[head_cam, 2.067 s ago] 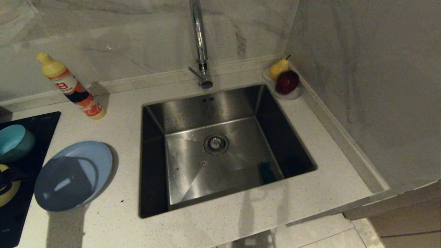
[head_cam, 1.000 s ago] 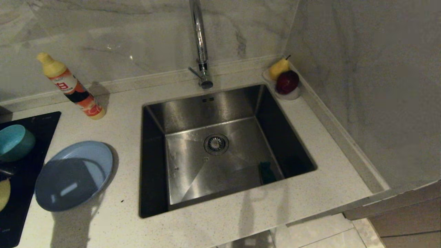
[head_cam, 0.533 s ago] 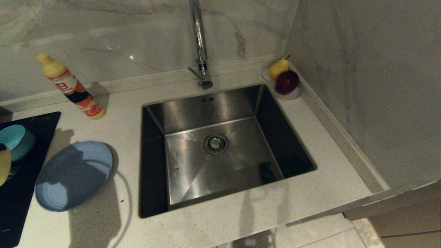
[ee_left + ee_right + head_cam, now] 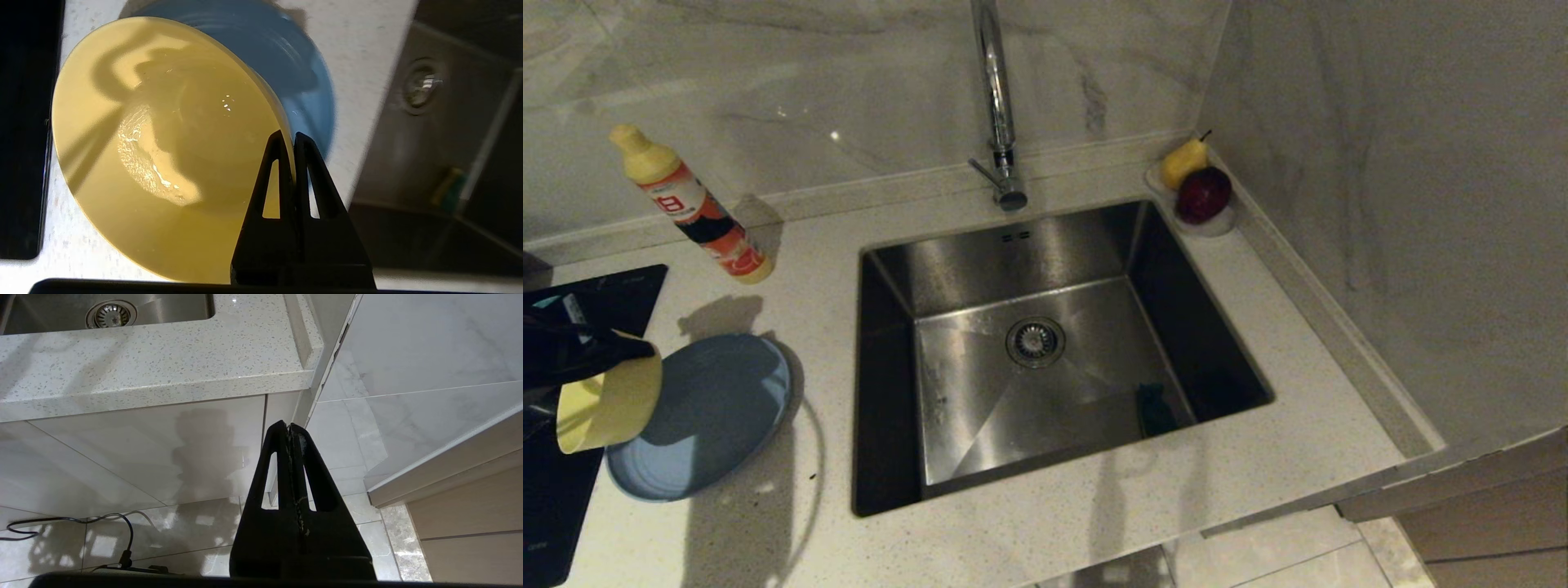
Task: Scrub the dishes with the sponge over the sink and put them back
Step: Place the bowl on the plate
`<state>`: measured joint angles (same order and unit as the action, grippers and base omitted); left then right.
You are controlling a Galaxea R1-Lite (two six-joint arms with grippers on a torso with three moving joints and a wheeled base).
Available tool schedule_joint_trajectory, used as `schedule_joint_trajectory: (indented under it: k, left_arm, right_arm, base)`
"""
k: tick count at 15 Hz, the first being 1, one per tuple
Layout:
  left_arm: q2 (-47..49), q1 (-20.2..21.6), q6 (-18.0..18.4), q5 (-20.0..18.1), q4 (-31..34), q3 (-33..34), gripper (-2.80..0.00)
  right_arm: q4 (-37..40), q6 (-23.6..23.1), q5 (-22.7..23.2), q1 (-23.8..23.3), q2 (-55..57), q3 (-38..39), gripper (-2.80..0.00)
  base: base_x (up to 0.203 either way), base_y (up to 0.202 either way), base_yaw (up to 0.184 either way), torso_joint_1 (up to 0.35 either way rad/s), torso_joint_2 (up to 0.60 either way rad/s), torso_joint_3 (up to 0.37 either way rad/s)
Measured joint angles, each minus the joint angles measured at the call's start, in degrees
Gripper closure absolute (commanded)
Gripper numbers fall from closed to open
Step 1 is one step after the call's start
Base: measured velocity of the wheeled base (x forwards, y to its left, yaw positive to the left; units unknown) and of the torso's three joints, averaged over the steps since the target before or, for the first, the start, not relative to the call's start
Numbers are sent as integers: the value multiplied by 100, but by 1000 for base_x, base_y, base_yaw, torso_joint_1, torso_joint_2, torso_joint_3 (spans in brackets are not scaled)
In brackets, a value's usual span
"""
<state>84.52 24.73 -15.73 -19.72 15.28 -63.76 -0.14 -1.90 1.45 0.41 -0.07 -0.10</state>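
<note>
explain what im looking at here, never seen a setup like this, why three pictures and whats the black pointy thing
It's a two-armed robot at a kitchen counter. One picture comes from a camera on its head, looking down; the other two from cameras on its wrists. The black pointy thing is a gripper's two fingers seen from behind. The left gripper is pinching the rim of a yellow bowl, held tilted above a blue-grey plate beside the steel sink. A sponge lies in the sink. The right gripper is shut and empty, parked below the counter edge. A soap bottle, a pear and an apple stand by.
</note>
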Motion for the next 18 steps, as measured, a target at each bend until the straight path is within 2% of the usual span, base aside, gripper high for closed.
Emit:
schedule_joint_trajectory:
  k: [3,6,8,11,18]
  left_arm:
    - [329,-381,38,438,-519,56,0]
    - [526,-596,53,517,-552,81,0]
    - [619,-628,75,625,-564,78,0]
    - [751,-657,414,914,-622,180,0]
    - [946,-682,496,1178,-1411,648,0]
  right_arm:
    - [-1,-2,1,0,0,0,0]
    - [0,-2,-2,0,0,0,0]
    - [-1,0,1,0,0,0,0]
    - [1,-2,0,0,0,0,0]
    - [-2,0,0,0,0,0,0]
  base:
    - [0,0,0,0,0,0]
    - [0,0,0,0,0,0]
    - [0,0,0,0,0,0]
    - [0,0,0,0,0,0]
    - [0,0,0,0,0,0]
